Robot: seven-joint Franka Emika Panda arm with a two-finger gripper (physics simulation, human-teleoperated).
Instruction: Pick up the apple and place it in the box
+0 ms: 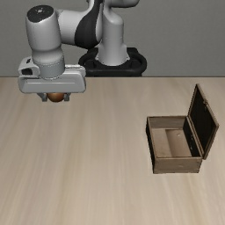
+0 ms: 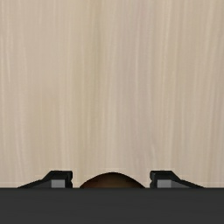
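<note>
A brownish-red apple [image 1: 54,97] sits between the two fingers of my gripper [image 1: 54,98] near the far edge of the table, at the exterior view's left. Both fingers press on its sides, so the gripper is shut on it. In the wrist view only the apple's dark rounded top [image 2: 109,180] rises between my fingertips [image 2: 59,179]; the rest is hidden by my hand. The brown box [image 1: 156,141] stands open on the exterior view's right, its lid [image 1: 204,119] tilted up, well away from my gripper.
The light wooden table [image 1: 88,167] stretches bare between my hand and the box. The robot's black base [image 1: 112,63] stands behind the table's far edge.
</note>
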